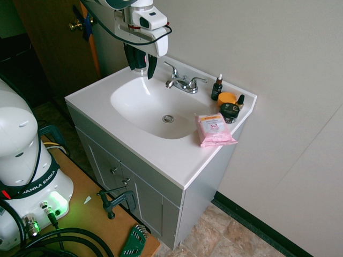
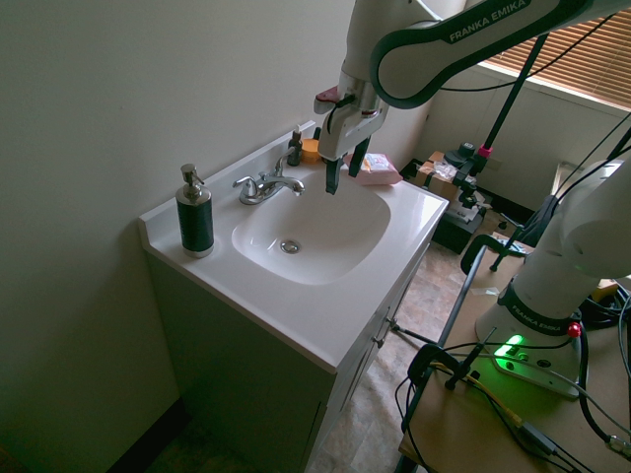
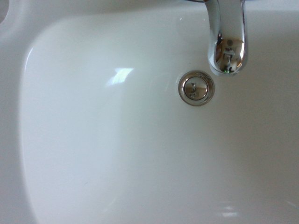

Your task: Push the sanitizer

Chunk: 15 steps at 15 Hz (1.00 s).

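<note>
The sanitizer (image 2: pixel 194 219), a tall black pump bottle with a silver head, stands upright on the back corner of the white sink counter (image 2: pixel 296 315), beside the wall and left of the faucet. My gripper (image 2: pixel 345 169) hangs open above the basin, well apart from the bottle and holding nothing. In the first exterior view the gripper (image 1: pixel 141 63) sits in front of that corner and covers most of the bottle. The wrist view shows only the basin, its drain (image 3: pixel 196 87) and the faucet spout (image 3: pixel 226 42).
A chrome faucet (image 1: pixel 182 83) stands at the back of the basin. At the far counter end are a small dropper bottle (image 1: pixel 217 88), an orange jar (image 1: pixel 227 98), a squat black jar (image 1: pixel 230 111) and a pink wipes pack (image 1: pixel 214 128). Walls bound the counter's back.
</note>
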Available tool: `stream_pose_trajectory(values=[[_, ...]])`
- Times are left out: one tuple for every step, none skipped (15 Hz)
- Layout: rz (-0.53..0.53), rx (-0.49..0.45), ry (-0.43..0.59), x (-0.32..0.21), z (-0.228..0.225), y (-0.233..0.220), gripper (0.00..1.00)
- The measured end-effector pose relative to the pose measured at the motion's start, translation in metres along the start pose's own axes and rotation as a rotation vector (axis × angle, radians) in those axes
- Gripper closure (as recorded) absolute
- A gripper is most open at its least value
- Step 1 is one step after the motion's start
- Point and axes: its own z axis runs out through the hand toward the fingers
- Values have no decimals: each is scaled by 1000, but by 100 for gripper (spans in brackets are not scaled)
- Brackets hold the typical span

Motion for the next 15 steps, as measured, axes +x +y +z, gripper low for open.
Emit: stream_pose_trajectory(values=[[-1, 2, -2, 0, 0, 0, 0], [-9, 9, -3, 0, -2, -1, 0], [-15, 18, 2, 2, -7, -3, 0], [-23, 32, 14, 4, -17, -11, 0], [-40, 49, 29, 6, -35, -25, 0], [-65, 65, 43, 5, -59, -43, 0], [-94, 80, 56, 0, -84, -64, 0], [-118, 96, 67, -6, -104, -85, 100], [-143, 108, 78, -9, -119, -106, 100], [-169, 108, 86, -11, -127, -126, 100], [-181, 103, 91, -11, -132, -147, 100], [-189, 95, 94, -12, -135, -166, 100], [-197, 88, 95, -12, -137, -182, 100], [-207, 81, 97, -15, -137, -197, 100], [-214, 75, 97, -17, -136, -208, 100]])
